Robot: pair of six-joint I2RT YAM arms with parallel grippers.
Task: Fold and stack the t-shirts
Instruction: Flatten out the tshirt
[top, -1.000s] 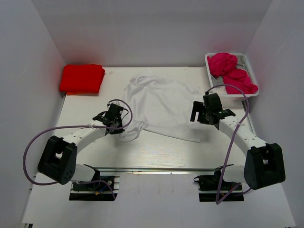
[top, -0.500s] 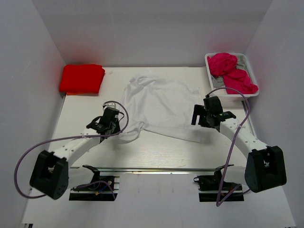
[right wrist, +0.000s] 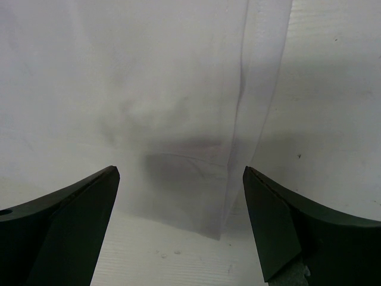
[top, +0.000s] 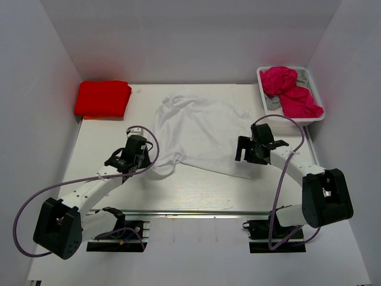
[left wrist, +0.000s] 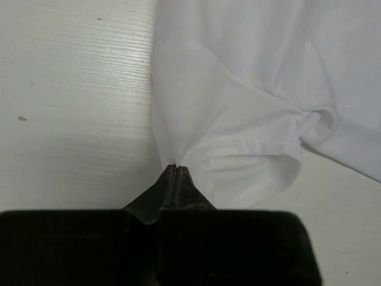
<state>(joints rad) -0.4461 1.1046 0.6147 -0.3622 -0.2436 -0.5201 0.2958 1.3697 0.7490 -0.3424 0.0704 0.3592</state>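
A white t-shirt (top: 199,134) lies spread on the table's middle. My left gripper (top: 143,157) is shut on its left sleeve edge; in the left wrist view the cloth (left wrist: 238,107) rises in a peak from the closed tips (left wrist: 176,170). My right gripper (top: 245,154) is open, hovering over the shirt's lower right corner (right wrist: 178,131), with its fingers (right wrist: 77,208) either side of the hem. A folded bright red t-shirt (top: 102,98) lies at the back left. Magenta-pink t-shirts (top: 292,89) are bunched in the basket.
A white wire basket (top: 315,116) stands at the back right corner. White walls enclose the table on three sides. The arm bases and their purple cables sit at the near edge.
My left gripper has risen a little with the sleeve edge in it. My right gripper has moved a little left and nearer over the shirt's corner.
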